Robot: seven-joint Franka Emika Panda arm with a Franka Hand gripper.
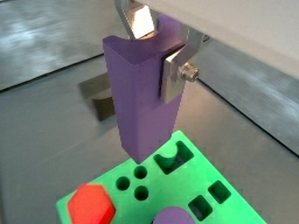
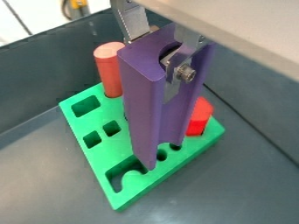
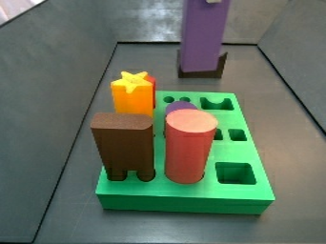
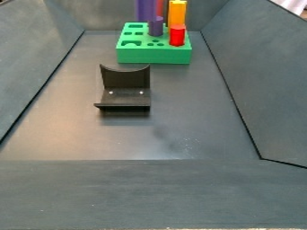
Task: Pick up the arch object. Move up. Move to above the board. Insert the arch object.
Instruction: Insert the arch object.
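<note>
My gripper (image 1: pixel 158 52) is shut on the top of the arch object (image 1: pixel 142 96), a tall slim purple block that hangs upright. Its silver fingers (image 2: pixel 180 72) clamp the block's upper end in both wrist views. The block's lower end is over the green board (image 1: pixel 222 203), close to a rounded cut-out (image 1: pixel 173 158) at the board's edge. In a side view the arch object (image 3: pixel 201 36) stands over the board's far end (image 3: pixel 250 195). Whether it touches the board I cannot tell. In a side view it (image 4: pixel 144 11) shows over the board (image 4: pixel 132 54).
On the board stand a red cylinder (image 3: pixel 190 145), a brown block (image 3: pixel 125 145), an orange star piece (image 3: pixel 132 93), a red hexagon piece (image 1: pixel 89 206) and a low purple round piece (image 3: pixel 177 111). The dark fixture (image 4: pixel 124 88) stands on the floor mid-bin. Grey bin walls surround everything.
</note>
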